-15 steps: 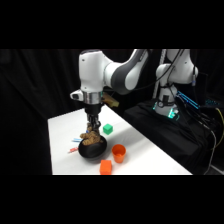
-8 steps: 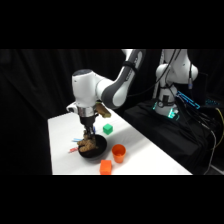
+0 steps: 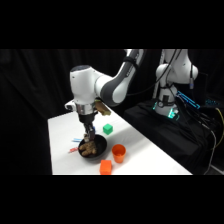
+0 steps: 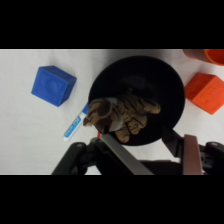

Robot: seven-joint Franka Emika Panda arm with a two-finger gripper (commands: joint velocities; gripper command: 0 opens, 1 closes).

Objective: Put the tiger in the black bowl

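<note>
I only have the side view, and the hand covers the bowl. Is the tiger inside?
Observer: Yes. The tiger lies in the bowl, its head at the rim.
Operator: Is the hand open?
Observer: Yes. The hand is open, with its fingers wide apart.
Operator: Anything on the bowl's far side that I can't make out?
Observer: A blue cube stands there, apart from the rim.
</note>
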